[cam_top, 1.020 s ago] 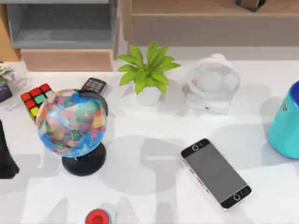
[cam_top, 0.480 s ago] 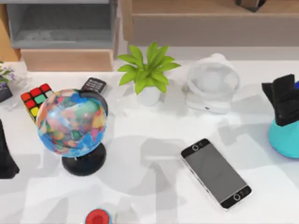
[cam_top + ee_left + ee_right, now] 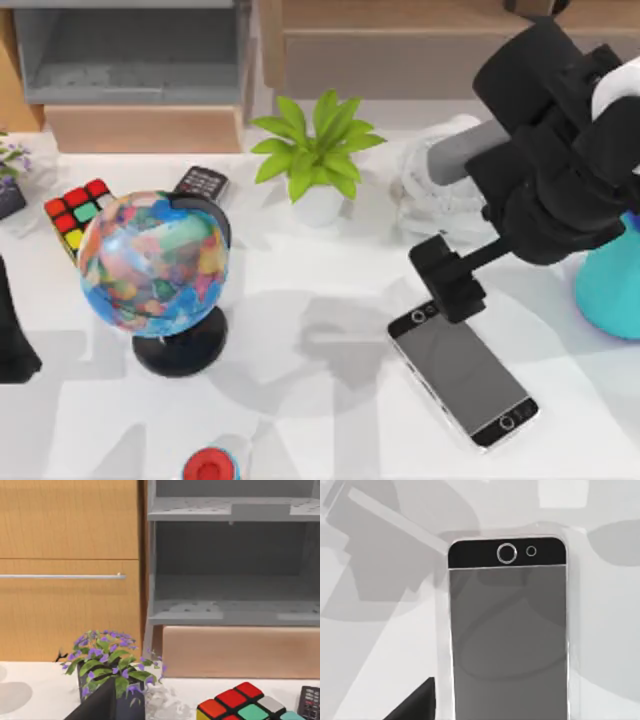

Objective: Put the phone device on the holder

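Our phone device (image 3: 463,373) is a flat rectangle with a grey glass screen, black bezels, a round button and a thin silver edge. It lies face up and aslant on the white bench (image 3: 330,420), toward the right part of its near edge. Our right gripper (image 3: 452,280) hangs over the phone's far end; we cannot tell how far its fingers are parted, and they hold nothing. Our left arm (image 3: 14,335) sits parked at the bench's left edge.
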You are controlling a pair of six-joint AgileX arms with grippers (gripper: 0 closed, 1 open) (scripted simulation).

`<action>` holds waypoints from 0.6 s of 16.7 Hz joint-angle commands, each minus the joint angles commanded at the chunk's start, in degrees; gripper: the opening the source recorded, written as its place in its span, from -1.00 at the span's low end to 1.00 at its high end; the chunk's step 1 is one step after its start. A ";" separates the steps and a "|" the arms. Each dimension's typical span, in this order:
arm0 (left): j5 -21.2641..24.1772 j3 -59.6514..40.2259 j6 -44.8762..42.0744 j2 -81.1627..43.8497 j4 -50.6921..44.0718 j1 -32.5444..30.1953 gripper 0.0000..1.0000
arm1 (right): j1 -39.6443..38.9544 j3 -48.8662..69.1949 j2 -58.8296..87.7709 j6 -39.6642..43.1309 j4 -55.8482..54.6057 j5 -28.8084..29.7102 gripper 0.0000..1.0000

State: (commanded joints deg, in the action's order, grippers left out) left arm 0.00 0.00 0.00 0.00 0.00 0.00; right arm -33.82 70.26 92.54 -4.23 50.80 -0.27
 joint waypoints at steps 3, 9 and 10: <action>0.00 0.00 0.00 0.00 0.00 0.00 1.00 | -2.00 3.69 9.35 -0.48 5.39 0.18 1.00; 0.00 0.00 0.00 0.00 0.00 0.00 1.00 | -2.88 5.27 14.00 -0.71 8.19 0.31 1.00; 0.00 0.00 0.00 0.00 0.00 0.00 1.00 | -2.88 5.27 14.00 -0.71 8.19 0.31 1.00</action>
State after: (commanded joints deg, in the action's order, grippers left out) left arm 0.00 0.00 0.00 0.00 0.00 0.00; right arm -36.70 75.53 106.54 -4.94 58.99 0.04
